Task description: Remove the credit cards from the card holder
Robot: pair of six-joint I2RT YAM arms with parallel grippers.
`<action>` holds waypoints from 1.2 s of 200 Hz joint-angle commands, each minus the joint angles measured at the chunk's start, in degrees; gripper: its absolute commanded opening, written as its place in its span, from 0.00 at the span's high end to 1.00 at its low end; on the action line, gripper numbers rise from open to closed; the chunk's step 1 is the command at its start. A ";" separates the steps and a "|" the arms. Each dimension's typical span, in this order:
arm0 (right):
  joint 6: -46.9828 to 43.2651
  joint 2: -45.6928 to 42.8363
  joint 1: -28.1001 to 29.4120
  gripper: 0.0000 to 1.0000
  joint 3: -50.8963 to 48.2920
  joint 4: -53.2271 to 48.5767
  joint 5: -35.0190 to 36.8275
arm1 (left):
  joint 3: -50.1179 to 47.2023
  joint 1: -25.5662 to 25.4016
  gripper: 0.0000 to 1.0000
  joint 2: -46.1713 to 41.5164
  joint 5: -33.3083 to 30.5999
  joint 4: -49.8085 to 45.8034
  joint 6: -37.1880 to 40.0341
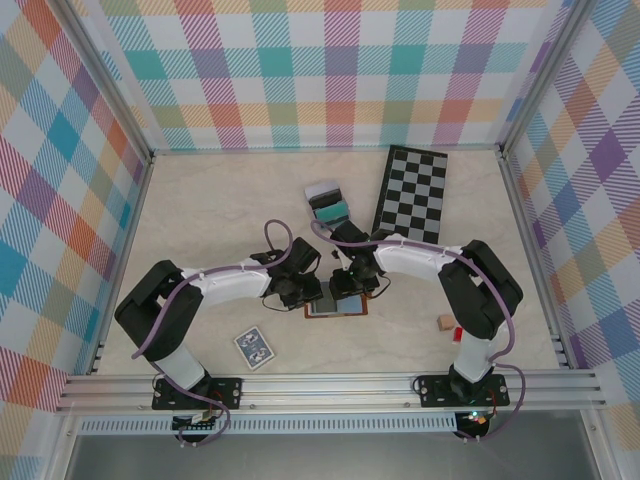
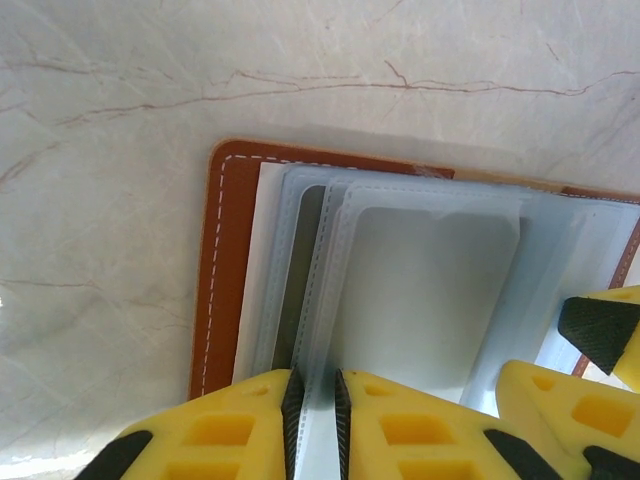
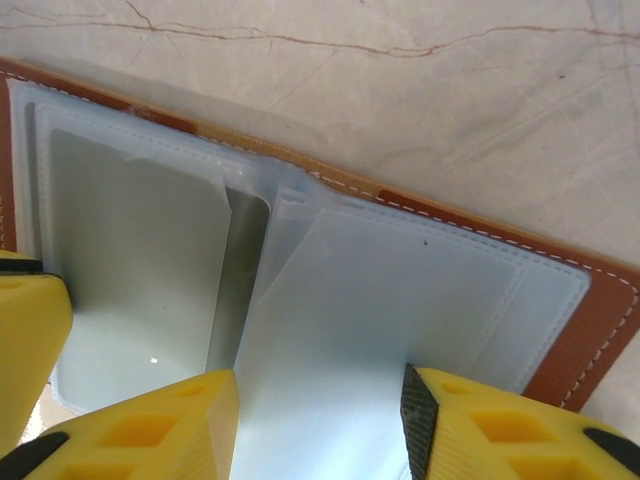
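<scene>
The brown leather card holder (image 1: 335, 308) lies open and flat on the table between both arms, its pale blue-grey pockets (image 2: 430, 280) facing up. A dark grey credit card edge (image 2: 290, 290) shows inside a slot, also seen as a dark strip (image 3: 240, 270). My left gripper (image 2: 315, 385) is nearly closed, its fingertips still apart around a stitched pocket edge of the holder. My right gripper (image 3: 320, 390) stands over the other half, its jaws apart with a pale flap (image 3: 400, 290) between them. In the top view the left gripper (image 1: 303, 290) and right gripper (image 1: 350, 285) nearly meet above the holder.
A checkerboard (image 1: 412, 192) lies at the back right, a grey-and-teal box (image 1: 330, 205) beside it. A blue patterned card deck (image 1: 254, 347) sits near the left arm's base. A small wooden block (image 1: 446, 323) lies at the front right. Checked walls enclose the table.
</scene>
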 commanded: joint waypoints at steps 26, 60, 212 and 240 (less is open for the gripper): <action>0.55 2.27 -0.29 0.54 -1.06 -0.13 -2.66 | -0.14 -1.35 0.81 1.44 4.51 3.71 1.70; 0.55 1.79 -0.44 0.53 -1.14 -0.18 -2.66 | -1.08 -1.33 0.81 -0.11 5.77 6.99 2.26; 2.74 -1.02 -2.67 0.64 -4.57 4.14 -8.27 | -3.82 -1.24 0.83 -1.56 8.41 13.18 0.60; 2.88 -1.82 -3.12 0.64 -4.75 4.09 -8.28 | -3.84 -1.15 0.87 -1.42 7.72 12.56 0.56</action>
